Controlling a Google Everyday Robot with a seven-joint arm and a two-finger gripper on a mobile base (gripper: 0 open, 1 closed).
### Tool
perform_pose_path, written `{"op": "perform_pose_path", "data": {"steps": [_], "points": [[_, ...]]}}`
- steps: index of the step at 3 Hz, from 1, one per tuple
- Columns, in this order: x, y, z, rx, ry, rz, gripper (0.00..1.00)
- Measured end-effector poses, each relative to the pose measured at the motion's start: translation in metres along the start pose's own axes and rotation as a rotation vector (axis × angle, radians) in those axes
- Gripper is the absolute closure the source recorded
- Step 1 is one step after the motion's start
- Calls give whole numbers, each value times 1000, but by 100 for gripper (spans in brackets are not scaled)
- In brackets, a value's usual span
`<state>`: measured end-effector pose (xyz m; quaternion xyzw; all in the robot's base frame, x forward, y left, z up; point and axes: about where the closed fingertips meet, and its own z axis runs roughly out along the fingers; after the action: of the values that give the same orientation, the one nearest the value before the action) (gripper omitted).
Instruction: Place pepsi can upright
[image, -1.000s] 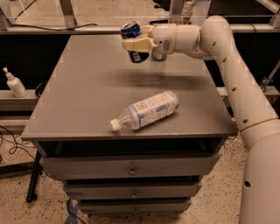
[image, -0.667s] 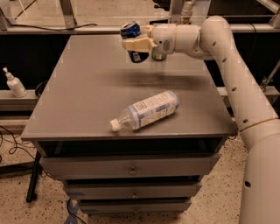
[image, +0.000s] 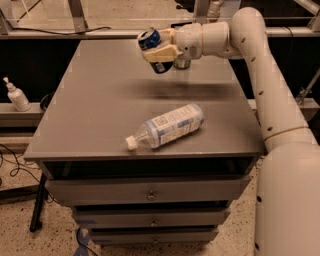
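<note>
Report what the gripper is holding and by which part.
The gripper holds the pepsi can across the middle of its body. The can is tilted in the air above the far side of the table.

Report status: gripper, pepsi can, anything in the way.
Gripper shut on pepsi can over far side of table. Can tilted, airborne. Plastic bottle lies on its side toward the front; green can just behind gripper.

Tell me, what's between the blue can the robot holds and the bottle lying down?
Nothing: the camera view shows only bare table, with a shadow, between the pepsi can in the gripper above the far side and the bottle.
</note>
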<state>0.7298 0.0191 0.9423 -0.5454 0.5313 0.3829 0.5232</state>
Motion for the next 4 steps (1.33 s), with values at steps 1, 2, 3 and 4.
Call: {"op": "perform_pose_path", "data": {"steps": [1,2,3,4], "points": [[-1,2,-25,-24,36,-45,100],[-2,6,-49,-32,58,-61,100],[6,11,-73,-15,32,-39,100],[16,16,-88,15,-17,-7,100]]}}
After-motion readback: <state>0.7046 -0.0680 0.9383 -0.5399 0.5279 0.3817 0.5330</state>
